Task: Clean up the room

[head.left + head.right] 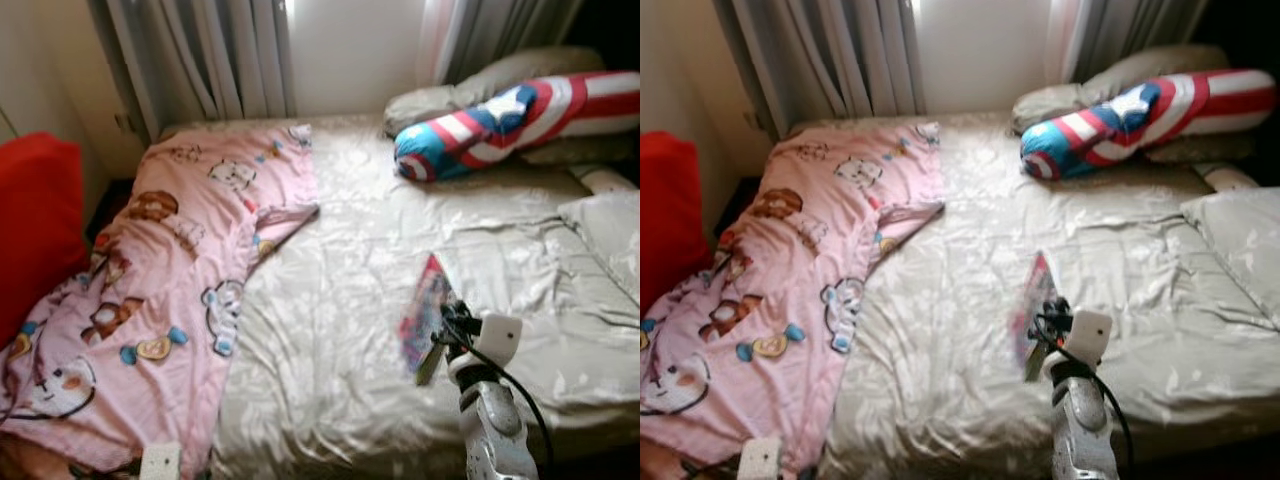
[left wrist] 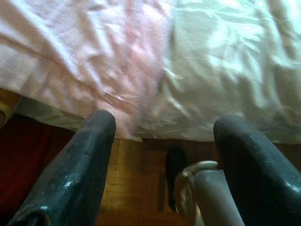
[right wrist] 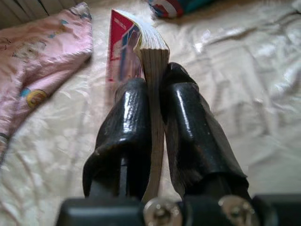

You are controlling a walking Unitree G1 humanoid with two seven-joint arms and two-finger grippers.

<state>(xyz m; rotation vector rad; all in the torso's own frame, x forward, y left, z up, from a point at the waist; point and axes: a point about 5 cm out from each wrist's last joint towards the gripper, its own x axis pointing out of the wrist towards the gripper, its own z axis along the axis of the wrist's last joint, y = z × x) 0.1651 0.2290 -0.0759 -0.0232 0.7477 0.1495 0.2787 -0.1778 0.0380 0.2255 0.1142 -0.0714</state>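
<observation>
My right gripper (image 3: 153,101) is shut on a thick book (image 3: 141,47) with a red, colourful cover, clamping it by its edge. From the head camera the book (image 1: 425,312) hangs tilted just above the beige bed sheet (image 1: 330,330), right of the bed's middle, with the right gripper (image 1: 447,330) at its near end. Low at the bed's near left corner, my left gripper (image 2: 162,136) stands open with nothing between its fingers, over the edge of a pink cartoon blanket (image 1: 160,290) and the wooden floor.
A star-and-stripes bolster (image 1: 510,120) and grey pillows (image 1: 470,90) lie at the head of the bed on the right. A red cushion (image 1: 35,225) stands at the left. Curtains (image 1: 210,60) hang behind. Another pillow (image 1: 610,235) rests at the right edge.
</observation>
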